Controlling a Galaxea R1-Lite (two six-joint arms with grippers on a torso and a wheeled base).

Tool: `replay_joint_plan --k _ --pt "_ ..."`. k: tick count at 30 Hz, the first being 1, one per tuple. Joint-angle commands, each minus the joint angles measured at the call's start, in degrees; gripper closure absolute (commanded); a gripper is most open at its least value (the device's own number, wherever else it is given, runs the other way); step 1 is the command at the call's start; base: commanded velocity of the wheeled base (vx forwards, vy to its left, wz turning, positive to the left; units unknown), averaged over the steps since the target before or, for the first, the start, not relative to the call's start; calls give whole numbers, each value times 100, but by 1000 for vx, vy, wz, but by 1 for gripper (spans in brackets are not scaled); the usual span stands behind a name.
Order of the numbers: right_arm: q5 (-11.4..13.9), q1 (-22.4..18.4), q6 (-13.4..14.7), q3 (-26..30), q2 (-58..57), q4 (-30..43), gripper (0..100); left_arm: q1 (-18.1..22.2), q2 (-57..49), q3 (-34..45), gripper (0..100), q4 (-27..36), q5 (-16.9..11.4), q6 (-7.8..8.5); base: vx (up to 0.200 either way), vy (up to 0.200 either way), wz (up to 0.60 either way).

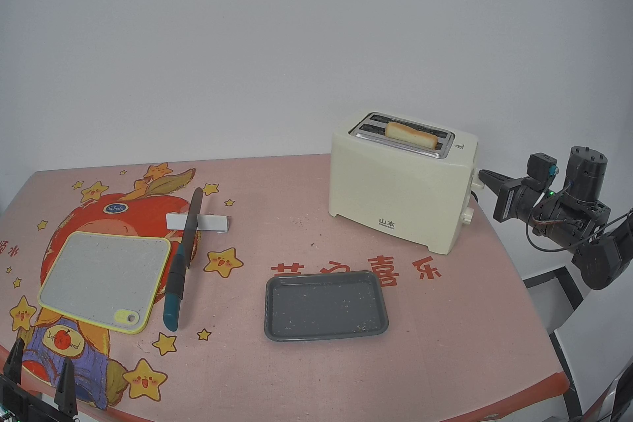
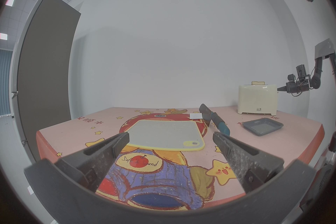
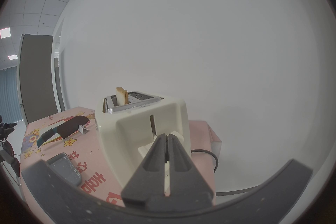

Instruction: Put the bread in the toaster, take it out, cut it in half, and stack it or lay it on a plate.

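A slice of bread [image 1: 411,134] stands half out of the near slot of the cream toaster [image 1: 402,189]; the right wrist view has the bread [image 3: 121,96] upright in the toaster [image 3: 133,137]. My right gripper [image 1: 486,177] is shut and empty, at the toaster's right end, its tips [image 3: 167,138] just at the lever [image 3: 148,147]. My left gripper [image 2: 171,140] hangs open over the table's near left corner [image 1: 39,374], short of the grey cutting board [image 2: 164,133]. The grey tray-like plate [image 1: 326,304] lies in front of the toaster.
A knife [image 1: 183,255] with a teal handle leans on a small white rest [image 1: 211,223] beside the cutting board [image 1: 104,278]. The toaster's cord [image 3: 206,158] trails off behind it. The table's right edge [image 1: 527,311] runs close under my right arm.
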Motion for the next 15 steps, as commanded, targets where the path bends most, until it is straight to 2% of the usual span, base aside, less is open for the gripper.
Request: replay_joint_plan --k 1,15 --pt "-9 5 -10 16 88 4 100 0 -93 101 0 -1 -8 -1 0 0 0" --pt "-27 5 -106 121 176 4 100 0 -93 101 0 -1 1 -1 0 0 0"
